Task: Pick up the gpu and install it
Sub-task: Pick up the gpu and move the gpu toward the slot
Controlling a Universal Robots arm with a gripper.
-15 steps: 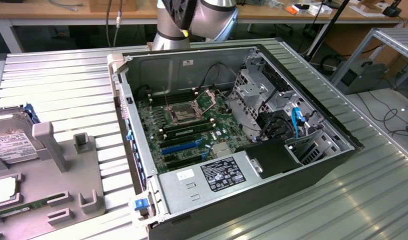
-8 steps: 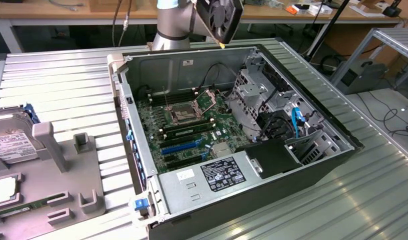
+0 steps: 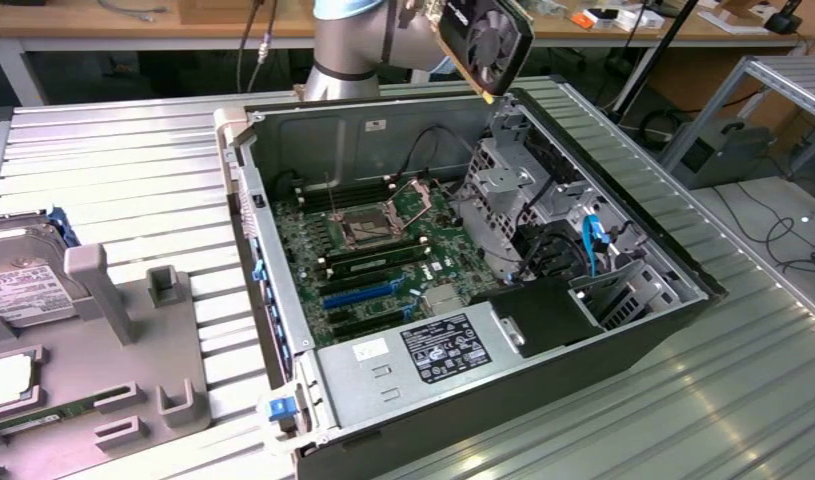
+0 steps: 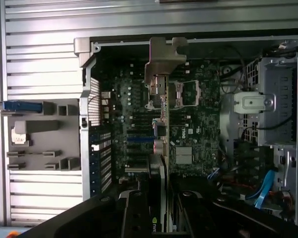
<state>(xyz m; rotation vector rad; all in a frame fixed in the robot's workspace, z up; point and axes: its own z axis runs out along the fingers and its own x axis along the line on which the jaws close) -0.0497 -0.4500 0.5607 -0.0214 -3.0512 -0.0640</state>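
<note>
The gpu (image 3: 485, 42), a flat black card with a round fan on one face, hangs tilted in the air over the far rim of the open computer case (image 3: 267, 250). In the wrist view I see the gpu (image 4: 161, 124) edge-on, its silver bracket (image 4: 165, 54) at the far end, above the motherboard (image 4: 198, 124). My gripper (image 4: 161, 218) is shut on the card's near end, one dark finger (image 4: 134, 213) on each side. The blue expansion slots (image 3: 363, 294) on the motherboard (image 3: 367, 250) lie well below the card.
Inside the case are a CPU socket (image 3: 367, 228), a metal drive cage (image 3: 507, 190) and a power supply (image 3: 441, 350). A grey parts holder (image 3: 127, 330) in the exterior view's left carries a silver hard drive (image 3: 20, 290). The arm's base (image 3: 347, 50) stands behind the case.
</note>
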